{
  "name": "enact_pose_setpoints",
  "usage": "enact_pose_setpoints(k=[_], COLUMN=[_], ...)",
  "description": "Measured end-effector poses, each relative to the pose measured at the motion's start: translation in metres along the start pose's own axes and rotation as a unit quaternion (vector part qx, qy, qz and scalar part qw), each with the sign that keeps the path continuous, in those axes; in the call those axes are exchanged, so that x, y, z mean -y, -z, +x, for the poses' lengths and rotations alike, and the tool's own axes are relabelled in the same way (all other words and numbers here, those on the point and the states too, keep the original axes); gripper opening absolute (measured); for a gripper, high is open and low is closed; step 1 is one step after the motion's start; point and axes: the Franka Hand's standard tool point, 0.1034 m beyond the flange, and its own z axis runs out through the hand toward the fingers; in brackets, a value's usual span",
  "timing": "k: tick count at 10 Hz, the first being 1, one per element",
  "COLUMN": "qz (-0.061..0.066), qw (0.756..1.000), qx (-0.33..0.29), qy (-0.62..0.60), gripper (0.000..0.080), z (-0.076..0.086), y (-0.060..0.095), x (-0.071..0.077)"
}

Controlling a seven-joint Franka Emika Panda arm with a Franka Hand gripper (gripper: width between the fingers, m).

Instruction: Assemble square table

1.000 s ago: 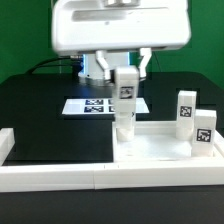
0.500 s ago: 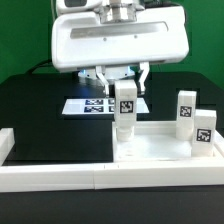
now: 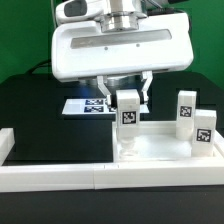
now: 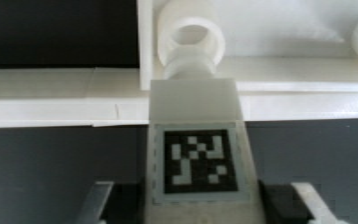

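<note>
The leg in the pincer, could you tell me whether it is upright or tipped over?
Upright. In the exterior view the leg is held vertical just above the white top, its tag facing the camera, the pincer at its upper end.

Black table (image 3: pixel 30 110), marker board (image 3: pixel 85 104) lying flat on it, white border wall (image 3: pixel 50 176) along the front

White leg (image 3: pixel 128 115) with black-and-white tag, white top (image 3: pixel 160 148), black table (image 3: pixel 40 110).

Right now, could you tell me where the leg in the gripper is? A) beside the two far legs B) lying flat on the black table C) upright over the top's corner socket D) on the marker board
C: the leg stands upright in the gripper, its foot at a corner socket of the top.
</note>
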Motion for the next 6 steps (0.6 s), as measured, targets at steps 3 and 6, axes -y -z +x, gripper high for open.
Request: enact_pose_setpoints(k=[3,6], qz=[0.0,-0.001], qw=[1.0,1.0], qx=[0.006,0.007], qy=[0.0,0.0], gripper=[0.029,0.029], z=[-0.009,-0.013], y=[-0.008,-0.013], x=[0.002,0.002])
